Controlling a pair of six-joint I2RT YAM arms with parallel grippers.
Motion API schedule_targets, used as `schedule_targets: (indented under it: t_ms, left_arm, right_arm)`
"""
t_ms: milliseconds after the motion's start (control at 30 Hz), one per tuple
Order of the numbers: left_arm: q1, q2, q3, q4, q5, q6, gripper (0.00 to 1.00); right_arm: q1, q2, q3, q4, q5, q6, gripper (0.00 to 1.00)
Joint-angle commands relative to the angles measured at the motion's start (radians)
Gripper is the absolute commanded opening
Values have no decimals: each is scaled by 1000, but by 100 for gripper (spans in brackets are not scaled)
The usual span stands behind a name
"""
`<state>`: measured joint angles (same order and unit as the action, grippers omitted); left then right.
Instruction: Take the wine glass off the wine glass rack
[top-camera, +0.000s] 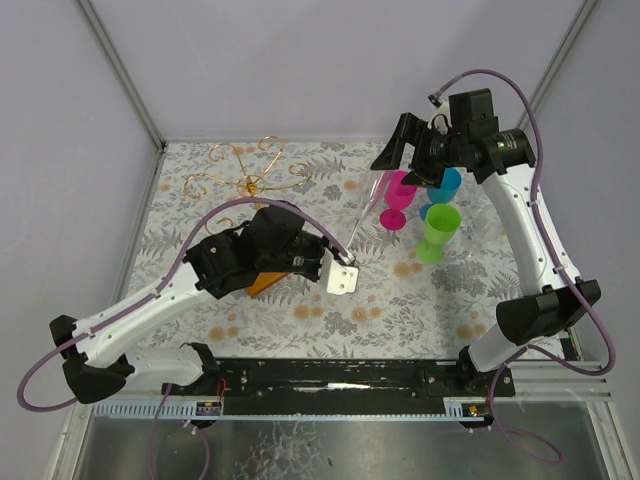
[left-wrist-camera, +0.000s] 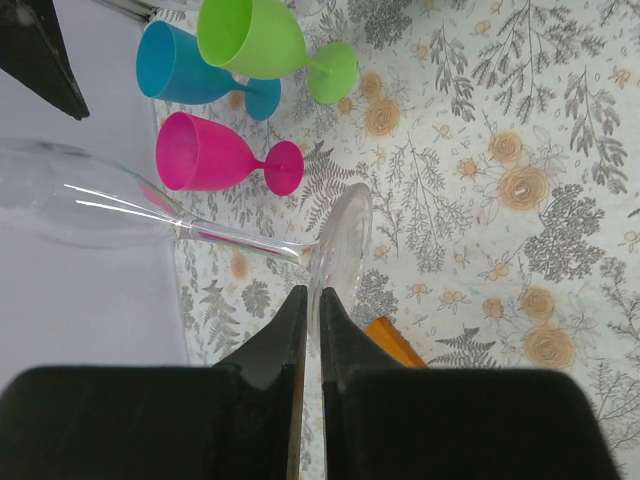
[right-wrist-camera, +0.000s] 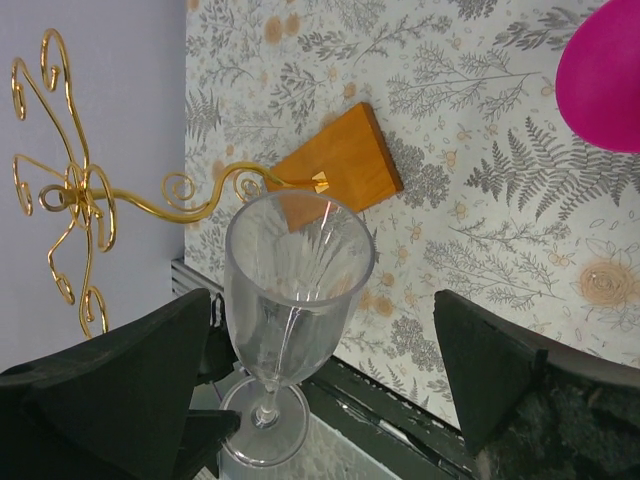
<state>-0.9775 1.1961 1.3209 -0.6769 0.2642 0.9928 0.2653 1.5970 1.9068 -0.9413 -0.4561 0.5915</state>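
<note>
Reaching from the lower left of the overhead view toward the centre, the left arm (top-camera: 160, 300) bends at the elbow and ends high over the table (top-camera: 400, 310). Behind it, in the upper left, stands the wine glass rack (top-camera: 250, 172), a gold wire tree. Its orange wooden base shows only as a sliver beside the arm.

The left fingers (left-wrist-camera: 290, 330) are pinched together on the rim of the round foot of the clear wine glass (left-wrist-camera: 90, 205). The glass is apart from the rack, in the middle of the overhead view. It tilts steeply, with its stem slanting up and to the right.

Right of centre, a pink cup (top-camera: 398, 195), a blue cup (top-camera: 445, 185) and a green cup (top-camera: 438, 230) stand close together.

The right arm (top-camera: 530, 220) rises from the lower right and folds back toward the upper middle. The right fingers (right-wrist-camera: 130, 380) are spread wide, one on each side of the glass bowl, and no contact with it is visible.

The table has a grey and tan floral covering. Plain pale lilac walls with metal corner posts enclose it.
</note>
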Motion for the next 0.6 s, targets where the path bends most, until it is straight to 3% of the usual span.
schedule_targets:
  t_ms: [0,400,567]
  left_arm:
    - [-17,-32,-19,89,-53,93,0]
    - [-47,-41,-66,111,-91,177,0]
    - [-57,-46,-79,113,-101,196,0]
  right_arm:
    - [-6,-2,-13,6,-70,-27,99]
    - [-5,24,-59,12,-161,-40,96]
    - [-6,43,-39,7,-183,-44,82]
